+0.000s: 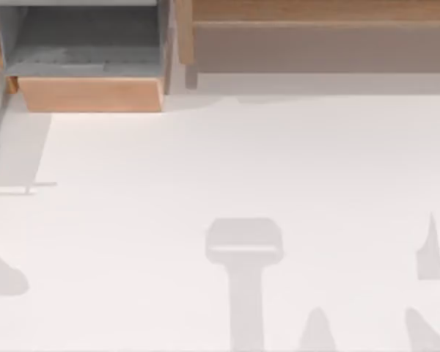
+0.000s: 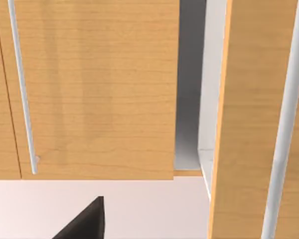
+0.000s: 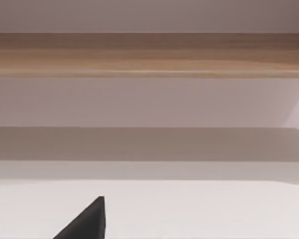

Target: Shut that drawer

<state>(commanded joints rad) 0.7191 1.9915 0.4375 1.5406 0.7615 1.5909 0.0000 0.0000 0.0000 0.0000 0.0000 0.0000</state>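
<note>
From above, the drawer (image 1: pixel 88 62) sits at the far left corner of the white counter (image 1: pixel 227 161), pulled out toward the near side. Its light tan front panel (image 1: pixel 90 94) faces the open counter, and behind the panel the grey floor and inner walls lie exposed. To its right, along the far edge, runs the long wooden shelf unit (image 1: pixel 315 37), apart from the drawer by a narrow gap. Soft grey shadows of the arms fall on the near half of the counter, well apart from the drawer.

In the left wrist view, the camera faces tan wooden fronts from close by. A broad wood-grain panel (image 2: pixel 94 89) carries a slim pale bar handle (image 2: pixel 22 89), and a second wooden front (image 2: pixel 249 119) with its own pale bar (image 2: pixel 286 119) stands nearer the camera. Between them a grey recess (image 2: pixel 189 84) opens. A dark fingertip (image 2: pixel 87 221) of the left pincer shows over the white counter, short of the panels and not touching them; whether that pincer is open or closed I cannot tell.

In the right wrist view, the shelf unit's wooden edge (image 3: pixel 149 55) runs straight across, with pale shaded surfaces beneath it. A dark fingertip (image 3: pixel 87 221) of the right pincer shows above the counter, clear of the shelf; its state too I cannot tell.
</note>
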